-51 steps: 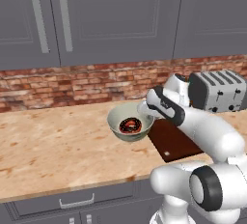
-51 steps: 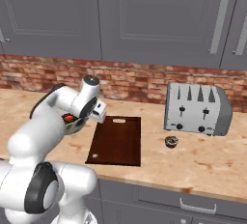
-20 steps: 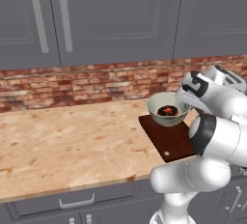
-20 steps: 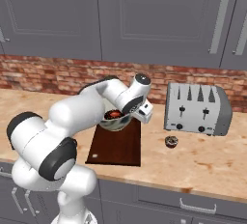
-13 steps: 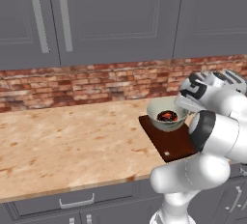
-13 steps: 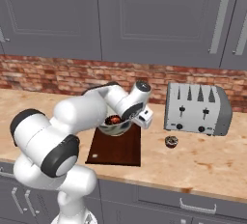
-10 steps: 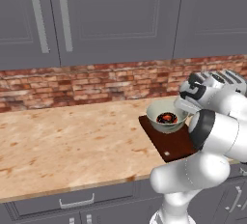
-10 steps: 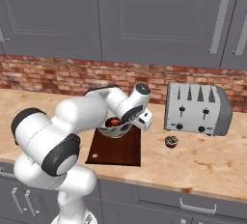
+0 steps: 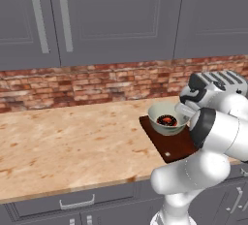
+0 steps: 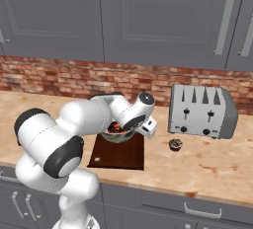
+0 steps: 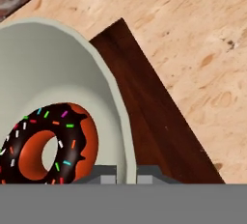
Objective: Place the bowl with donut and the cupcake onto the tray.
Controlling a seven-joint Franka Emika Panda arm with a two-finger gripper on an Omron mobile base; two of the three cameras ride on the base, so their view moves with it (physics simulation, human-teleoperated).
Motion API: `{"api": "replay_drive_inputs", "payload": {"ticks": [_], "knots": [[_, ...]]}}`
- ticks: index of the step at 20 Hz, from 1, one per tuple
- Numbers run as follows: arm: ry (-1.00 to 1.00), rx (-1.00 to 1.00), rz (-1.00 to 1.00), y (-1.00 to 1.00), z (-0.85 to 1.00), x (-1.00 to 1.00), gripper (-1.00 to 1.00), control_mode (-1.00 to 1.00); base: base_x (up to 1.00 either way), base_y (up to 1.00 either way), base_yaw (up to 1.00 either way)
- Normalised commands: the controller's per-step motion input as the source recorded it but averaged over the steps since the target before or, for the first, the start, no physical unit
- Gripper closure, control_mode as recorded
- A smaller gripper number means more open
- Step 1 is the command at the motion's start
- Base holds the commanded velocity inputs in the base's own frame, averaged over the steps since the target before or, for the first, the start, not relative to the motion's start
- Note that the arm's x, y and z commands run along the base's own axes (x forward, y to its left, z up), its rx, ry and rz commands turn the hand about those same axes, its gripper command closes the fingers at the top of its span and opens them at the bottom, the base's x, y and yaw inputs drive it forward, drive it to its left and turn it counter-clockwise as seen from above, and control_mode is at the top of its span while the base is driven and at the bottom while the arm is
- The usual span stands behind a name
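the two-finger gripper (image 11: pixel 126 174) is pinched tight on the rim of the round, deep, pale grey-white bowl (image 9: pixel 166 119), one finger inside the wall and one outside. the bowl sits over the far end of the flat dark reddish-brown rectangular tray (image 10: pixel 118 152), on the speckled beige stone counter (image 9: pixel 72 141). the small ring donut with dark chocolate glaze and coloured sprinkles (image 11: pixel 46 143) leans inside the bowl. a small dark cupcake (image 10: pixel 175 145) stands on the counter between the tray and the grey four-slot toaster (image 10: pixel 200 111)

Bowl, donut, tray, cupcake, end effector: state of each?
Bowl: upright over the tray's far end, rim pinched; contact unclear.
Donut: lying inside the bowl.
Tray: flat on the counter.
Cupcake: on the counter beside the tray, untouched.
End effector: shut on the bowl's rim.
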Motion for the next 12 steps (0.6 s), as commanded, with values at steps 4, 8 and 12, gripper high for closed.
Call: {"api": "replay_drive_inputs", "payload": {"ticks": [4,8,12], "knots": [[0.0,0.0,0.0,0.0,0.0,0.0,1.0,-1.0,0.0,0.0,0.0],[0.0,0.0,0.0,0.0,0.0,0.0,-1.0,-1.0,0.0,0.0,0.0],[0.0,0.0,0.0,0.0,0.0,0.0,-1.0,-1.0,0.0,0.0,0.0]]}}
